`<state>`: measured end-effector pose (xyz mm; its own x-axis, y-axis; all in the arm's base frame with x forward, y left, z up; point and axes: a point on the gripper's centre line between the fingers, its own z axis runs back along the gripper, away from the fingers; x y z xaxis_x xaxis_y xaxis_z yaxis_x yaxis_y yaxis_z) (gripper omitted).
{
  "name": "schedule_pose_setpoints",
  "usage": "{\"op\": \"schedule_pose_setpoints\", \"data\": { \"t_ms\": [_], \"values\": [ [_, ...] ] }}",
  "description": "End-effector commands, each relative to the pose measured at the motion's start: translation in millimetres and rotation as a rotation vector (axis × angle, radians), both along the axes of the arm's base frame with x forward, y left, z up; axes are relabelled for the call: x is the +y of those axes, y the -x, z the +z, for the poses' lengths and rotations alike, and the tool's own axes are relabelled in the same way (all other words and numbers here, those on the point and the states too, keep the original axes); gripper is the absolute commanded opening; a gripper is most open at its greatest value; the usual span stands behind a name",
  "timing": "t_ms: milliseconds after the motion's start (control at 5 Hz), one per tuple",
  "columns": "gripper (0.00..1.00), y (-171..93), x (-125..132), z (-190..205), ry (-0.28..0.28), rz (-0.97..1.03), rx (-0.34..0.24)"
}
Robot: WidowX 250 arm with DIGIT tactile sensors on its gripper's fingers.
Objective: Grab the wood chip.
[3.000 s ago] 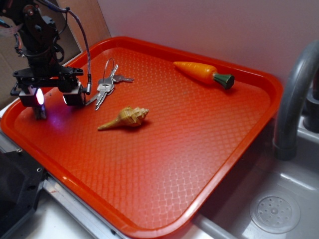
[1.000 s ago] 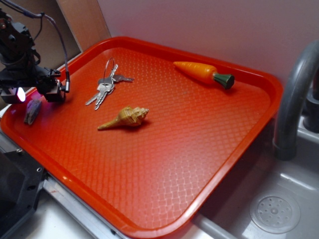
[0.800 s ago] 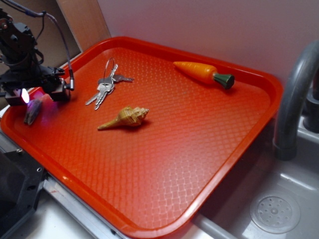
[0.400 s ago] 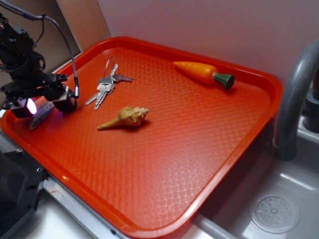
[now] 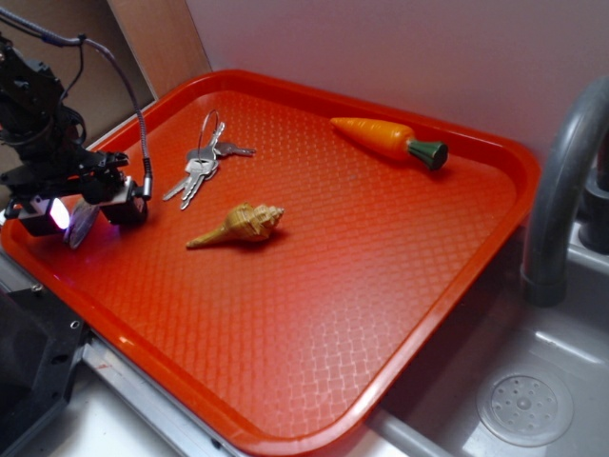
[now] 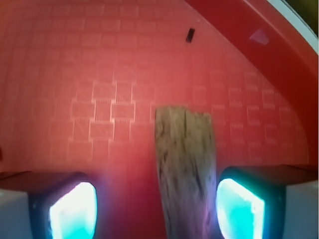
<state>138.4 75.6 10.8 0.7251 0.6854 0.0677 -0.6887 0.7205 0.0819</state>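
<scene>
Weathered wood chip (image 6: 185,174) sits between the wide-spread gripper (image 5: 84,210) pads, ungrasped, on the red tray (image 5: 314,286).

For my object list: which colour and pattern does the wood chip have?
Grey-brown with dark lengthwise grain cracks; the wood chip shows best in the wrist view.

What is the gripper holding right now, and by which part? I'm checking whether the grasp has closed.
Nothing is clamped: the wood chip lies between the open fingers of the gripper, clear of one pad.
</scene>
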Motion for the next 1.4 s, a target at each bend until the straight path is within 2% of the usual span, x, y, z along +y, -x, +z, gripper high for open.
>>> {"op": "schedule_pose_setpoints", "data": {
  "t_ms": [0,200,1200],
  "values": [
    [1.00,9.6,2.5,-8.7,-0.013,-0.107,0.030],
    [0.00,9.8,4.8,-15.4,-0.005,-0.141,0.027],
    [0.00,10.7,4.8,-13.0,-0.060,-0.181,0.026]
  ]
}}
